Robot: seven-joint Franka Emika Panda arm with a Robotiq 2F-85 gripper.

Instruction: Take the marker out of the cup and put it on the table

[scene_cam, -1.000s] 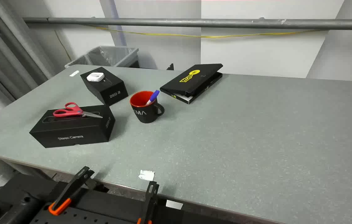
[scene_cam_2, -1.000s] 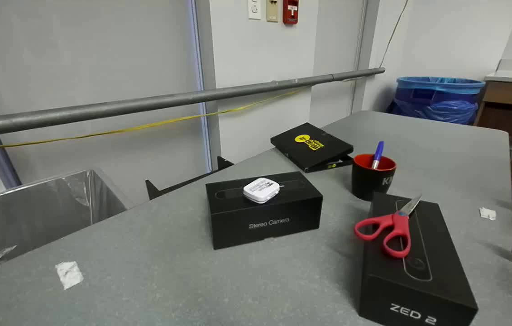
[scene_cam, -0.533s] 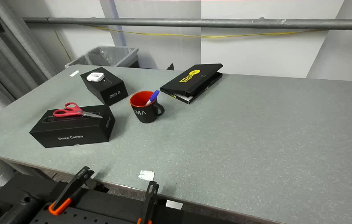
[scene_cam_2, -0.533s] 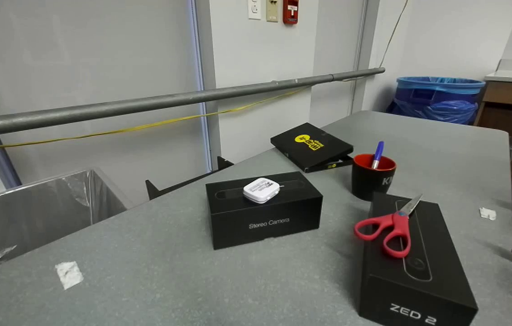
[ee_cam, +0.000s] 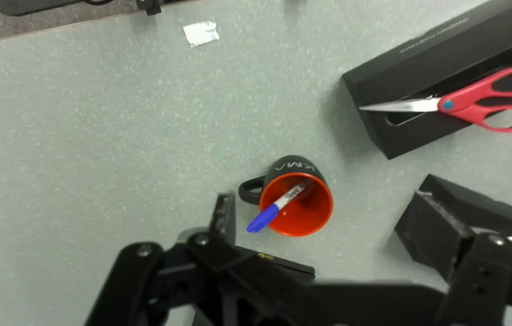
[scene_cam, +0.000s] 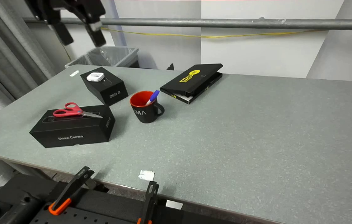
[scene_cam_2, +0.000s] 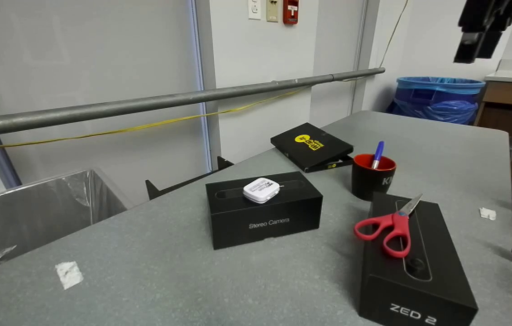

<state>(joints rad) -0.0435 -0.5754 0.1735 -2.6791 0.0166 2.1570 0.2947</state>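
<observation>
- The slim blue-capped white marker (ee_cam: 277, 207) is inside the small round black mug with a red inside (scene_cam: 146, 113): tilted, white barrel down, blue cap up and reaching past the rim near the dark loop handle (ee_cam: 249, 197).
- The mug stands upright on the broad flat grey speckled tabletop (scene_cam: 241, 140); pale lettering shows on its side.
- The black two-fingered gripper (scene_cam: 82, 38), slightly blurred, hangs high above the tabletop and well apart from the mug. Its fingers are spread wide; the wrist view shows the same broad gap.
- Near the mug, not touching it, lies a flat black box with a yellow logo (scene_cam: 191, 81), its lid raised a little.
- Also near is a long black cardboard box (scene_cam_2: 421, 283), with red-handled metal scissors (ee_cam: 452, 105) lying across its top.
- A second black cardboard box (scene_cam_2: 265, 231) carries a small white rounded case (scene_cam_2: 261, 190).
- A crumpled white scrap (scene_cam: 147, 175) lies close to the tabletop's edge, near two black orange-tipped clamps (scene_cam: 72, 189).
- Past the tabletop, a grey metal pipe (scene_cam: 225, 23) runs along the wall above a thin yellow cord (scene_cam: 213, 36); a grey plastic-lined bin (scene_cam: 130, 55) stands below.
- In an exterior view, a blue bag-lined bin (scene_cam_2: 441, 84) stands past the tabletop's far end.
</observation>
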